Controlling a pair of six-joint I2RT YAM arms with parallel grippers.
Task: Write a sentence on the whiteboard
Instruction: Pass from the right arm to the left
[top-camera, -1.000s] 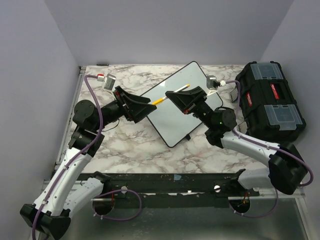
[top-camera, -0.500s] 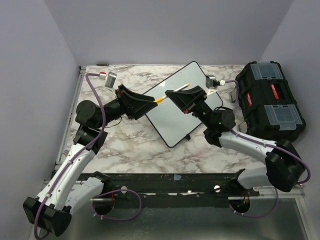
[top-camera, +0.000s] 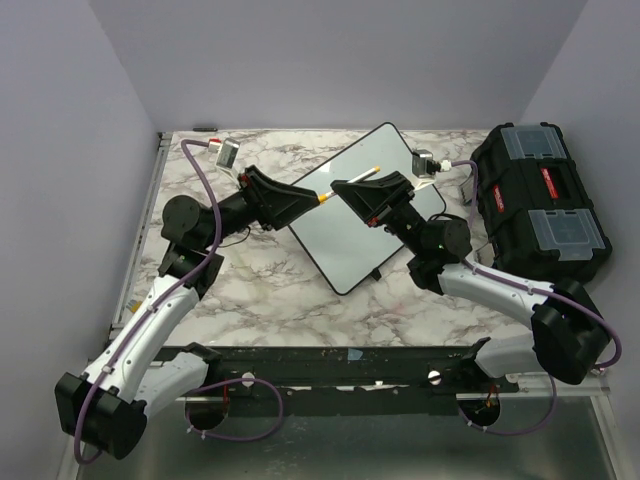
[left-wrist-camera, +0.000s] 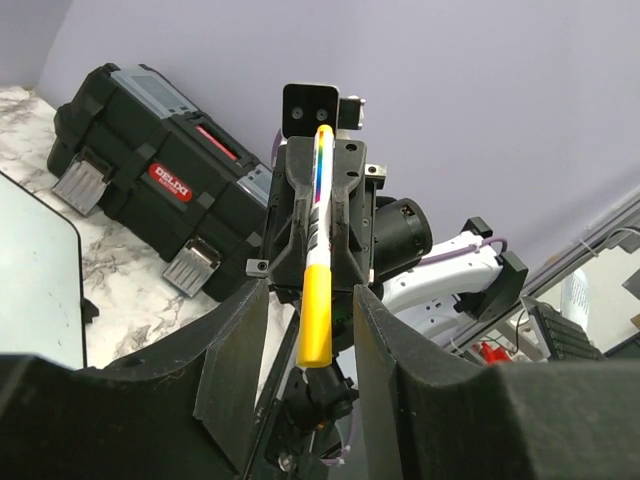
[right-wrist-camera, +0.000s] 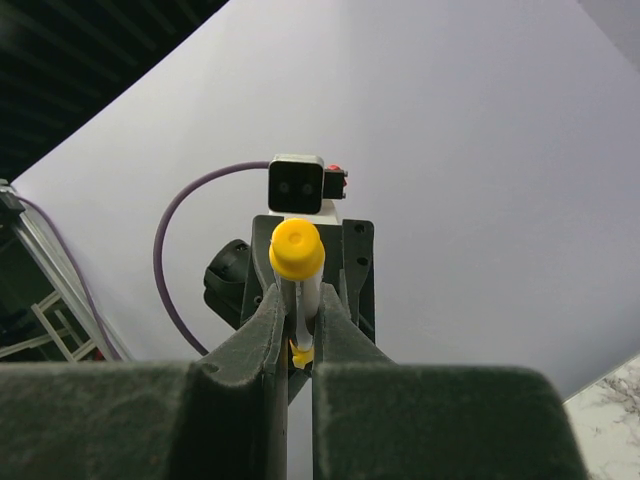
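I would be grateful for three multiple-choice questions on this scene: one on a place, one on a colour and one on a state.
1. Where is the black toolbox?
A. On the table, on the right arm's side of the whiteboard
B. On top of the board
C. By the left arm's base

2. What colour is the cap of the marker?
A. Red
B. Blue
C. Yellow

3. How are the right fingers?
A. Wide open, empty
B. Shut on the marker
C. Resting on the toolbox

Answers: A, as the top view shows; C, yellow in both wrist views; B, the right wrist view shows them pinching the barrel.
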